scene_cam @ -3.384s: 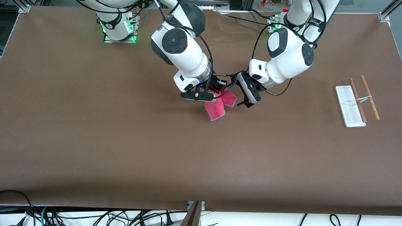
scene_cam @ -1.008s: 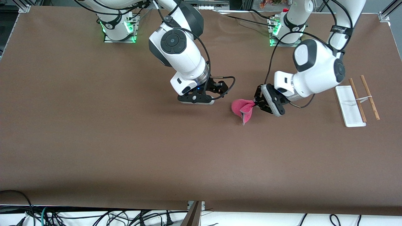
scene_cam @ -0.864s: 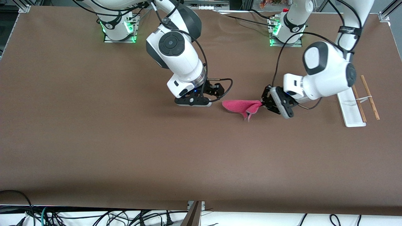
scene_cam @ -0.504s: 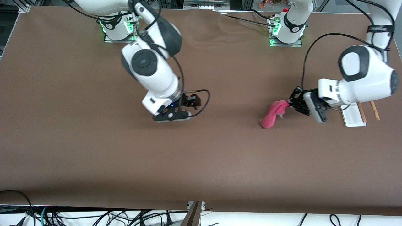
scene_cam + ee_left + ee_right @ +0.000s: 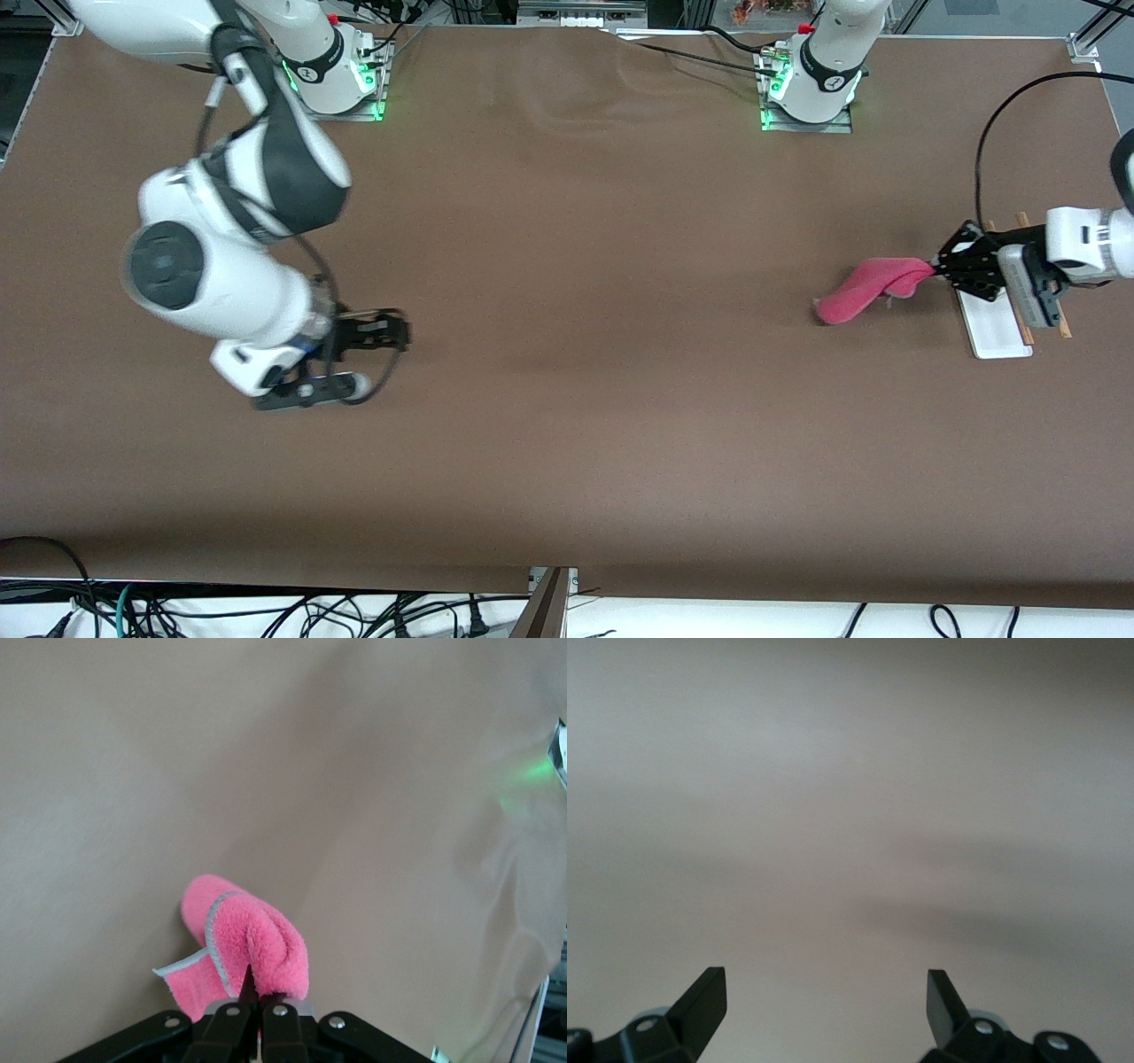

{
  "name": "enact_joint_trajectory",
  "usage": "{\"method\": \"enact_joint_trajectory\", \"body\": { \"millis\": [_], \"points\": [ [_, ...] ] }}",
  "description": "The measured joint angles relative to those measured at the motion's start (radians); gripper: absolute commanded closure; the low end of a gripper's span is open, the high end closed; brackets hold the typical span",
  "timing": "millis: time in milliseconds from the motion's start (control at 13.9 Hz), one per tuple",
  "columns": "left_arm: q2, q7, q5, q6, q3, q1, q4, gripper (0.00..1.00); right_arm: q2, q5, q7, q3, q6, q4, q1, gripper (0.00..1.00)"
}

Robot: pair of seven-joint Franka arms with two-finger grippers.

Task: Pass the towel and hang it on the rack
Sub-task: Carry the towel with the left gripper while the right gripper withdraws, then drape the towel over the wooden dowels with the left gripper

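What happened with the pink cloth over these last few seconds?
The right hand let go of the towel, opened, and drew back toward its own end of the table. The left hand took the towel and carried it to the rack, where it now hangs in the air. The rack stayed put.

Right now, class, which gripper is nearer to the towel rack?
Left. The left gripper, shut on the pink towel, hangs over the rack at the left arm's end. The right gripper, open, is over bare table toward the right arm's end.
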State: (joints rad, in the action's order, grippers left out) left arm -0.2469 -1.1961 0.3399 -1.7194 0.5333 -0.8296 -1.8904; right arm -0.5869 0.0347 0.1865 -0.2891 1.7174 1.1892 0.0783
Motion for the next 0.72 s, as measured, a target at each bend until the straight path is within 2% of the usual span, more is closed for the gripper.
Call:
{"method": "enact_joint_trajectory", "body": {
  "millis": [144, 288, 504, 720],
  "points": [
    [-0.043, -0.028, -0.063, 0.050, -0.001, -0.048, 0.072, 1.00, 0.017, 0.002, -0.077, 0.005, -0.056, -0.001, -0.071, 0.00],
    [-0.104, -0.041, -0.135, 0.093, 0.000, -0.084, 0.153, 1.00, 0.048, 0.004, -0.118, 0.038, -0.068, -0.002, -0.105, 0.00],
    [-0.188, -0.097, -0.210, 0.115, -0.004, -0.125, 0.250, 1.00, 0.109, 0.019, -0.130, 0.093, -0.087, 0.007, -0.112, 0.00],
    [-0.218, -0.139, -0.264, 0.143, -0.025, -0.152, 0.317, 1.00, 0.188, 0.023, -0.193, 0.144, -0.097, 0.062, -0.112, 0.00]
  ]
}}
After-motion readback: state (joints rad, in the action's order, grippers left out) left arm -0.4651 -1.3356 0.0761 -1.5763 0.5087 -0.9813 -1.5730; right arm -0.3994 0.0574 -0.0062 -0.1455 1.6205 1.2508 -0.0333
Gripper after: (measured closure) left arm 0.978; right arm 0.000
